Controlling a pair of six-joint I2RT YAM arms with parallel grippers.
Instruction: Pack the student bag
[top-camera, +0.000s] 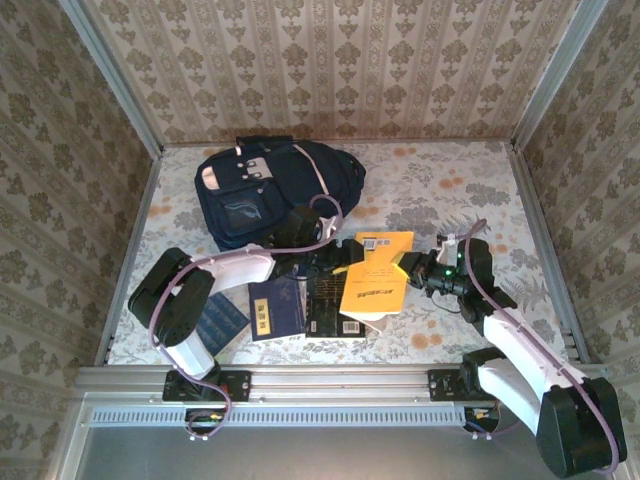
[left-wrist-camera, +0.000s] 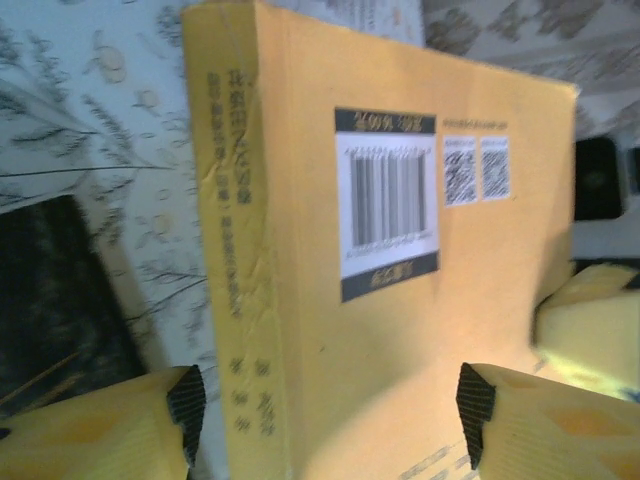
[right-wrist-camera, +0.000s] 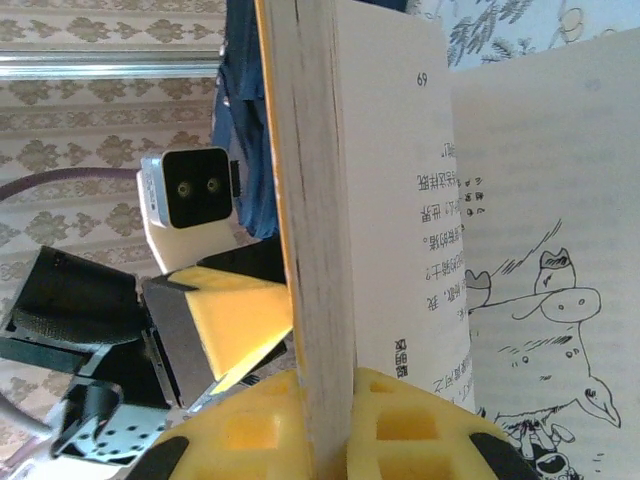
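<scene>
- Starting with the student bag (top-camera: 270, 190): lies flat on the far left part of the counter (top-camera: 480, 190), front patches facing up, well apart from both arms' bases. Cannot tell whether the zip stands open.
- Just in front of the bag, in the middle: holds the yellow book (top-camera: 378, 275) raised off the counter with the right claw (right-wrist-camera: 325, 410), clamped together on the cover and a block of pages, leaving the remaining pages hanging open beside it.
- Looks like a hand-over or a second grip: sets the left claw (left-wrist-camera: 325, 400) with jaws apart on both sides of the book, spine and barcode facing its camera. Cannot tell whether the pads (left-wrist-camera: 186, 405) touch the cover yet.
- Seems sensible, as a judgement: needs the book closed and held by two sides before sliding it into the bag, and brings in the arm on the bag's side.
- Leaves three more books flat on the counter near the left arm, a black book (top-camera: 330, 300), a navy book (top-camera: 275, 308) and a blue book (top-camera: 228, 322), presumably waiting for packing.
</scene>
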